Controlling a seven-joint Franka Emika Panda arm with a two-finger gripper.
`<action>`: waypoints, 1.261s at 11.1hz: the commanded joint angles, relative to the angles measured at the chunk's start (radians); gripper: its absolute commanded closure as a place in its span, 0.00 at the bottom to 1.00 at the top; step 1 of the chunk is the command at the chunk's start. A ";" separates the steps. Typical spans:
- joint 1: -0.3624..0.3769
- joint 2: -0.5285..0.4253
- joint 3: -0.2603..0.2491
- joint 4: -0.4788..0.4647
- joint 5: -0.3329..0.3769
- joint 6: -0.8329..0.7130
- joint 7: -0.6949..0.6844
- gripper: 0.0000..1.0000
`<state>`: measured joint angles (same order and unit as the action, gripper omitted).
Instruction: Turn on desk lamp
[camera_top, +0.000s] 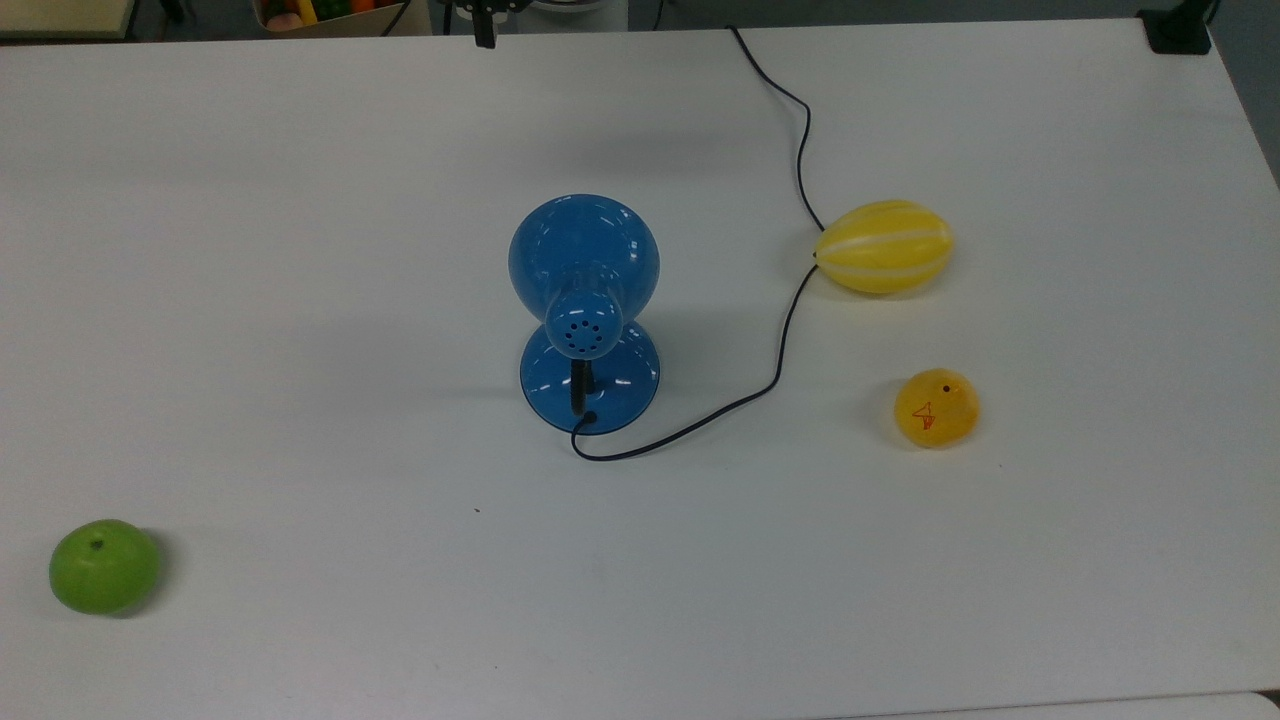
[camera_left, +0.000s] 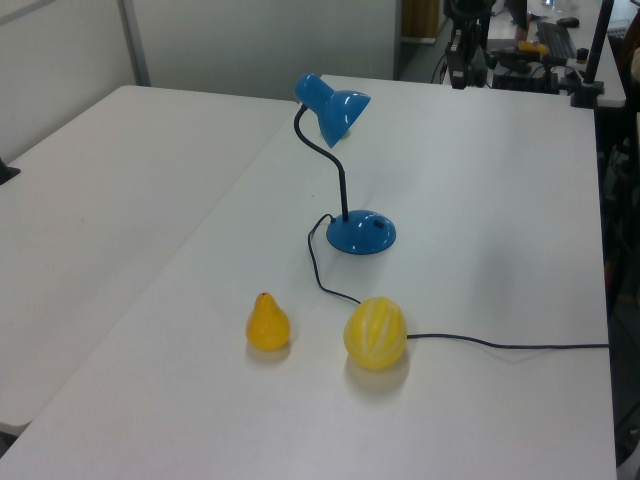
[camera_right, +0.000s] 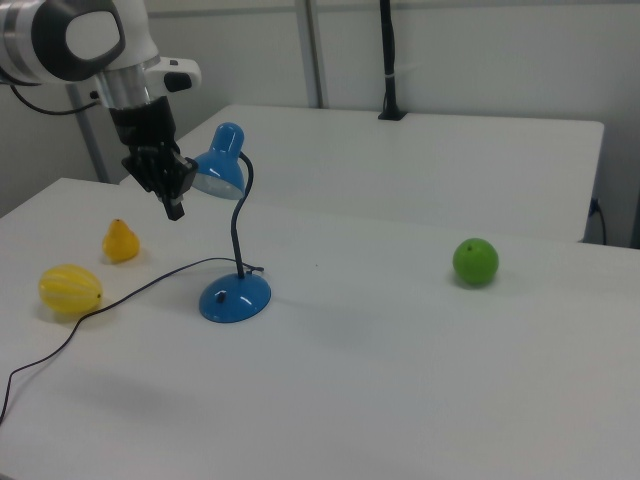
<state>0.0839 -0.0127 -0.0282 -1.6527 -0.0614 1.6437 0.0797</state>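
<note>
The blue desk lamp stands mid-table, unlit, its dome shade leaning over the round base. A black neck curves up from the base, and a thin black cord runs off past the table's far edge. My gripper hangs at the top view's upper edge, well beyond the lamp and to the shade's left. In the right view the gripper is in the air just left of the shade, at shade height, shut with nothing in it. In the left view the gripper sits far behind the lamp.
A striped yellow melon lies against the cord on the top view's right, with a yellow pear nearer the front. A green apple sits at the front left. A second white table adjoins this one.
</note>
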 joint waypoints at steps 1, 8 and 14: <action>0.010 0.016 0.001 0.005 0.009 -0.021 -0.026 1.00; 0.028 0.036 0.065 -0.327 0.005 0.397 -0.009 1.00; 0.046 0.143 0.065 -0.400 0.005 0.680 0.067 1.00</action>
<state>0.1200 0.0910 0.0399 -2.0434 -0.0598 2.2224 0.0960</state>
